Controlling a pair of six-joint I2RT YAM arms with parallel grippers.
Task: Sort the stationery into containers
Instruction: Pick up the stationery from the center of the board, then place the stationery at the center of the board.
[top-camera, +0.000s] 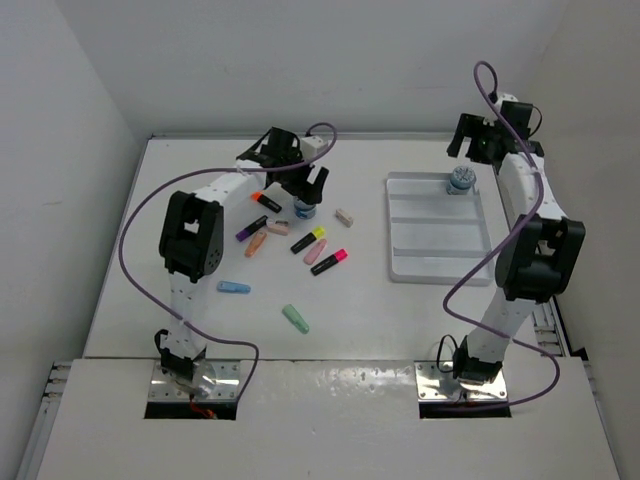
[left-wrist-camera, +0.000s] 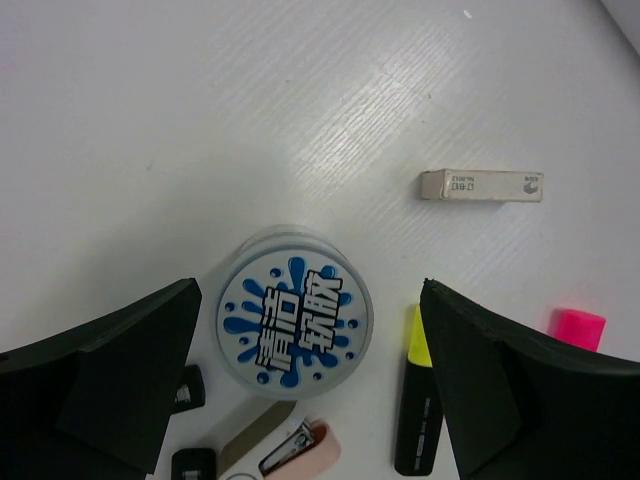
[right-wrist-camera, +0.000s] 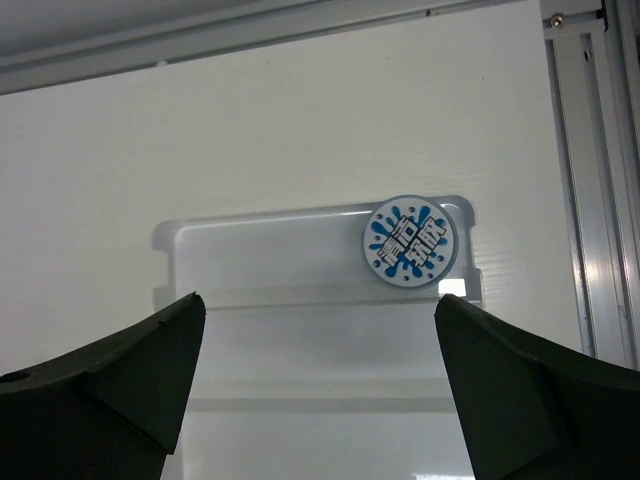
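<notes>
Sitting in flat tray (right-wrist-camera: 270, 255), round pot (right-wrist-camera: 410, 241)

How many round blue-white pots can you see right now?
2. One pot sits in the tray's far section; the other pot stands on the table beneath the left gripper.

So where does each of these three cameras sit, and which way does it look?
Top external: above, behind; looks down on the table; both arms show.
Left wrist: on that arm, looks down between its fingers at a pot.
Right wrist: likewise, at the tray holding another pot.
Shared: top view shows both pots.
</notes>
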